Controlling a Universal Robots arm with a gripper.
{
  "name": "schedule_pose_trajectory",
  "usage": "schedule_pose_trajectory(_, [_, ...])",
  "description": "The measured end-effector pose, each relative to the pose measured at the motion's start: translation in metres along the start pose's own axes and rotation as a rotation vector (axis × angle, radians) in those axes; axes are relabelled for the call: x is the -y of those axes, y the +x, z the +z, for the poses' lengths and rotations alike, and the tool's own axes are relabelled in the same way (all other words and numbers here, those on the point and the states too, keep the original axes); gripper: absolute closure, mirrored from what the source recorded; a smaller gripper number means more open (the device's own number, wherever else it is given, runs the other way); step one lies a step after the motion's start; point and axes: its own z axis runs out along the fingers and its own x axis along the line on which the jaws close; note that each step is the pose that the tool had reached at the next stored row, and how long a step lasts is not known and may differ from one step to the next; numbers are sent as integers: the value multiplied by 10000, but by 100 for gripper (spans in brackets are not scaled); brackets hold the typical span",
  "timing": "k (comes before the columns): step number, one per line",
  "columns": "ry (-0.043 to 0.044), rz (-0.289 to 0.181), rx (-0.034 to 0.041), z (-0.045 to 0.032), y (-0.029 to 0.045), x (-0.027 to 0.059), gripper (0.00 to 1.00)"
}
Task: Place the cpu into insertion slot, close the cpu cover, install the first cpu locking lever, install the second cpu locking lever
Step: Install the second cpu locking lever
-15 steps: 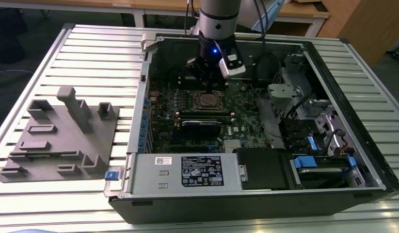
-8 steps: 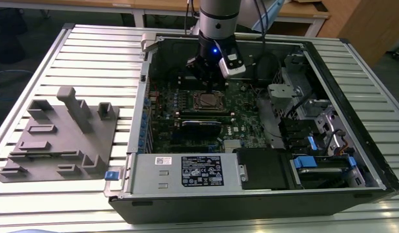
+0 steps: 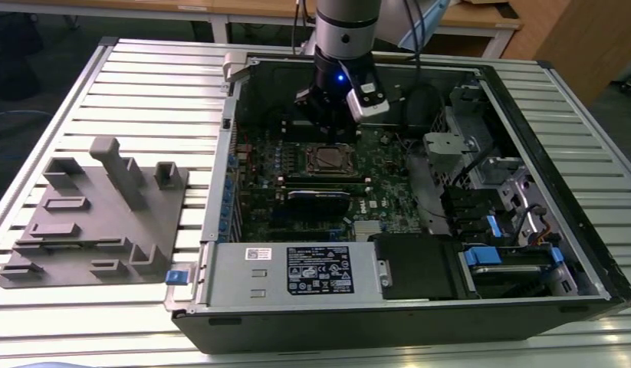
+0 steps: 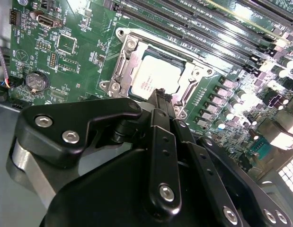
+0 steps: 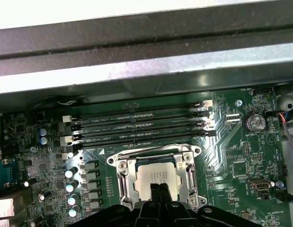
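The cpu (image 4: 158,78) (image 5: 153,176), a pale silver square, lies flat in the insertion slot (image 3: 329,159) on the green motherboard. The cpu cover (image 4: 125,66) (image 5: 128,182), a silvery frame, lies down around it, and the chip shows through its window. My gripper (image 4: 160,94) (image 5: 158,188) (image 3: 327,130) hangs just above the socket. Its black fingers are shut together with nothing between them, and their tips hide part of the chip's edge. I cannot tell how the locking levers stand.
Long black memory slots (image 5: 137,125) run beside the socket, and a coin battery (image 5: 254,123) sits further along the board. The case wall (image 5: 137,71) rises close behind. A grey fixture (image 3: 95,222) lies on the table at the exterior view's left. Drive bays (image 3: 499,192) fill the case's right.
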Motion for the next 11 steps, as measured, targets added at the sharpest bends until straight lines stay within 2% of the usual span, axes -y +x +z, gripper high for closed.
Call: schedule_pose_trajectory(11, [-1, 0, 1, -31, -1, -1, 89])
